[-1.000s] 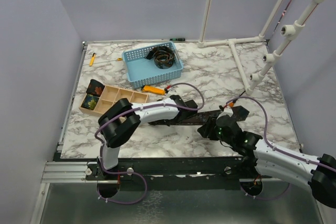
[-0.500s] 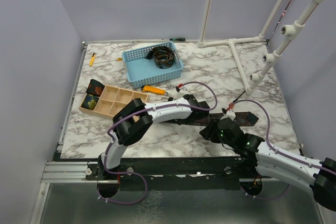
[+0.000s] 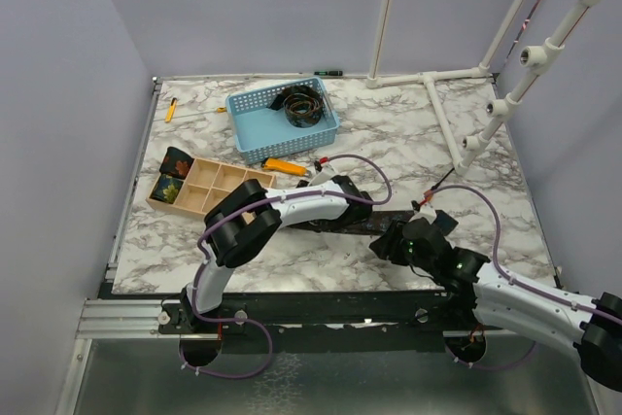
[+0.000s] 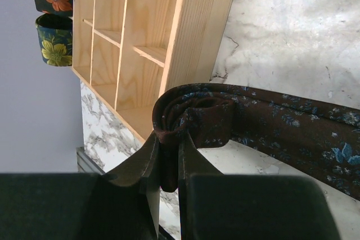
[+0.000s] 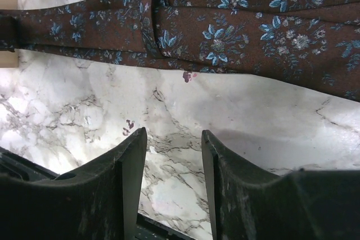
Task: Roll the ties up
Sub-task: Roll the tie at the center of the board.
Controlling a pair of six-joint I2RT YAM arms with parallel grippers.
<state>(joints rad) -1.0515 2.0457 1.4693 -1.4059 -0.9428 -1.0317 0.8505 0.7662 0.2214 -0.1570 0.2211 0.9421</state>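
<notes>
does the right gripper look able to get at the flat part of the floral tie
Probably yes: the right gripper is open, and the tie lies flat just beyond its fingertips with only marble between. The left gripper pinches the rolled end.

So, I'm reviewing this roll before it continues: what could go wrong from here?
The left claw pinches only a small, loose-looking coil at the end of the tie; it could unwind if the grip slips. The right claw is open and off the fabric, so the flat length lies unheld and might twist or drag. The wooden organizer sits close beside the coil and could get bumped.
</notes>
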